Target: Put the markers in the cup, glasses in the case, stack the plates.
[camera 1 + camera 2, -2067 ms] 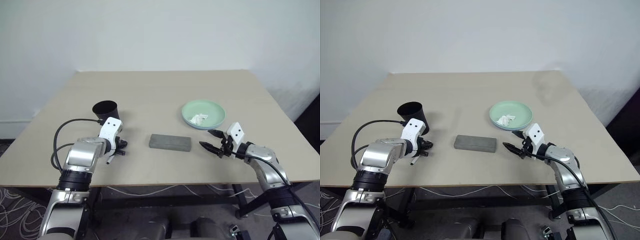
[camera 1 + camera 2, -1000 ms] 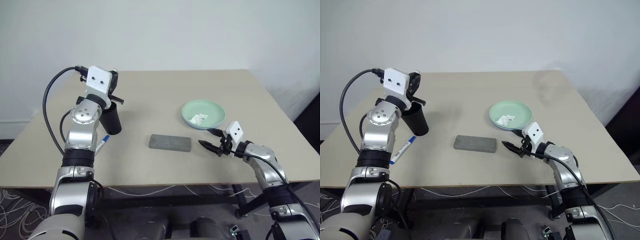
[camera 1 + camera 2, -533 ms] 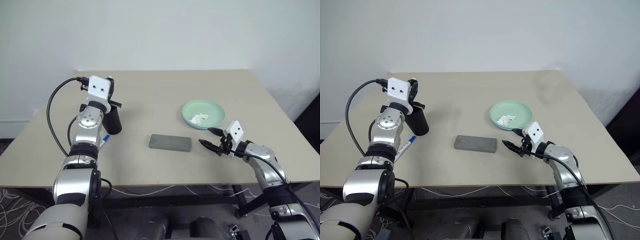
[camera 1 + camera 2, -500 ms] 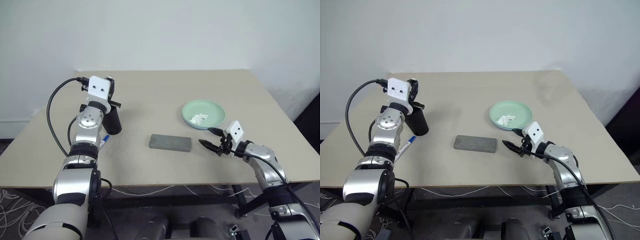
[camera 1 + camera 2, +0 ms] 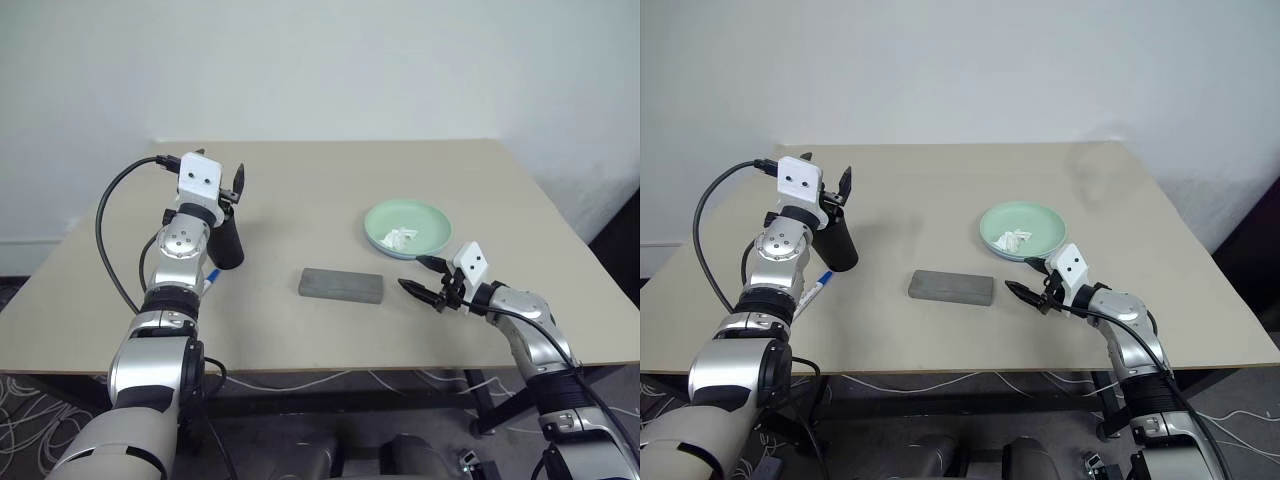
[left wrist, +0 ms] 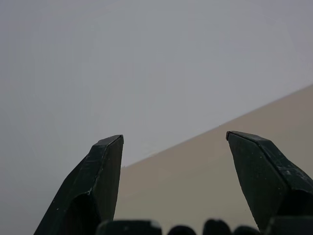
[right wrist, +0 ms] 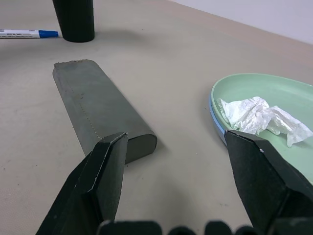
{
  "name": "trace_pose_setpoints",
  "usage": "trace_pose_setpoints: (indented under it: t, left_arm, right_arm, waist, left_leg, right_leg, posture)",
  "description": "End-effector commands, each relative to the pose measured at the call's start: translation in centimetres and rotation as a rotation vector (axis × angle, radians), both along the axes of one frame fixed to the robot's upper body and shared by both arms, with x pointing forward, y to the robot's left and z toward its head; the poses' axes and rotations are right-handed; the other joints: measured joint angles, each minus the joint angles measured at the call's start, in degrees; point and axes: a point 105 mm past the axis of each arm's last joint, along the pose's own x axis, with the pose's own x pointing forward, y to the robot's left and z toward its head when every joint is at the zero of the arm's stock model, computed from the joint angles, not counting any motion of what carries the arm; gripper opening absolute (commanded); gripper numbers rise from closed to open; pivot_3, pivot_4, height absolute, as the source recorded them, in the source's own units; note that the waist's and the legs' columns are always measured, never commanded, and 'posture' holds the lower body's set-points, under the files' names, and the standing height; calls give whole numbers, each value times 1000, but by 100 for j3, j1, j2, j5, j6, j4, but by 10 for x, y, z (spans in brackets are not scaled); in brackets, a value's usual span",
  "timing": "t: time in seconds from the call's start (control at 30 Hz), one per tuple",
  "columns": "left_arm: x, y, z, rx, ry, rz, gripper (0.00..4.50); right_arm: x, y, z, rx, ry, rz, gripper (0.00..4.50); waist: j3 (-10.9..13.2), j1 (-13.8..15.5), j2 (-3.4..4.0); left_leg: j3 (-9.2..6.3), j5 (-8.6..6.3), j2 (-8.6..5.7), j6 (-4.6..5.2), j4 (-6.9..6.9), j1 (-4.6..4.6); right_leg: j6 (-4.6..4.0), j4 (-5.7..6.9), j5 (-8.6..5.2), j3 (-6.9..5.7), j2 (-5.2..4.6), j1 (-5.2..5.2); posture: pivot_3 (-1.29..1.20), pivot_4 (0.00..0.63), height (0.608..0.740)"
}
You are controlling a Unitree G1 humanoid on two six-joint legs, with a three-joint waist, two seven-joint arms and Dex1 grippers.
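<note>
Black cup [image 5: 837,243] stands upright on the table [image 5: 960,190], with the left gripper [image 5: 827,182] spread wide above its rim. Beside the cup lies a marker [image 7: 27,34]; its print is unreadable. The right gripper [image 5: 419,277] gapes empty between case [image 5: 340,285] and plates [image 5: 407,229].
</note>
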Motion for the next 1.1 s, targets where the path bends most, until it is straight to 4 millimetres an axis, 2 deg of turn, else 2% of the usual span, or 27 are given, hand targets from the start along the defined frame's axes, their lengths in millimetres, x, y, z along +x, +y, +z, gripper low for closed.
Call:
trace_pose_setpoints:
  t: [0.03, 0.17, 0.23, 0.37, 0.43, 0.53, 0.6, 0.73, 1.1]
  left_arm:
    - [-7, -7, 24, -49, -42, -113, 3536]
    - [-24, -17, 34, -85, -11, -285, 3536]
    - [-41, -22, 32, -93, 68, -424, 3536]
    - [-78, -23, 2, -11, 306, -579, 3536]
    - [-87, -13, -19, 29, 445, -546, 3536]
    - [-92, 12, -54, 82, 667, -399, 3536]
    - [-96, 24, -68, 56, 773, -320, 3536]
    - [-96, 32, -72, -51, 833, -218, 3536]
    - [-91, 79, -95, -78, 924, 85, 3536]
  right_arm:
    - [4, 0, 16, 11, -61, 2, 3432]
    - [3, 0, 15, 11, -59, 3, 3432]
    - [4, 0, 15, 10, -58, 4, 3432]
    - [5, 2, 15, 9, -57, 8, 3432]
    - [6, 3, 16, 10, -57, 11, 3432]
    - [7, 4, 16, 12, -57, 15, 3432]
    - [7, 4, 16, 12, -56, 16, 3432]
    - [7, 5, 16, 13, -55, 20, 3432]
    - [7, 7, 14, 13, -52, 20, 3432]
  waist:
    - [0, -2, 0]
    - [0, -17, 1]
    - [0, -53, 1]
    - [1, -146, 10]
    - [2, -170, 12]
    - [4, -160, 13]
    - [4, -153, 14]
    - [5, -121, 15]
    - [4, -111, 14]
  left_leg:
    - [1, 0, 0, 0, 0, 0]
    - [2, 0, 0, 0, -2, 0]
    - [1, 0, 0, 0, -2, 0]
    - [3, 0, 1, 0, -13, 7]
    - [0, 0, 1, 0, -15, 11]
    - [-5, 0, 1, 0, -13, 13]
    - [-7, 0, 1, 0, -12, 12]
    - [-8, 0, 0, -1, -13, 7]
    - [-6, 0, 0, -2, -30, 9]
  right_leg:
    - [0, 0, 0, 0, 0, 0]
    - [-1, 2, 0, 2, 2, -3]
    - [-2, 3, 0, 5, 3, -3]
    - [-6, 6, -3, 17, 5, -6]
    - [-8, 8, -4, 20, 7, -7]
    - [-20, 15, -11, 20, 7, -4]
    - [-22, 22, -12, 20, 7, -3]
    - [-22, 28, -12, 21, 6, -3]
    - [-19, 10, -11, 24, 8, -20]
  posture:
    - [0, 0, 738]
    - [0, 0, 738]
    - [0, 0, 738]
    - [0, 0, 738]
    - [0, 0, 738]
    - [0, 0, 738]
    - [0, 0, 738]
    - [0, 0, 738]
    - [0, 0, 738]
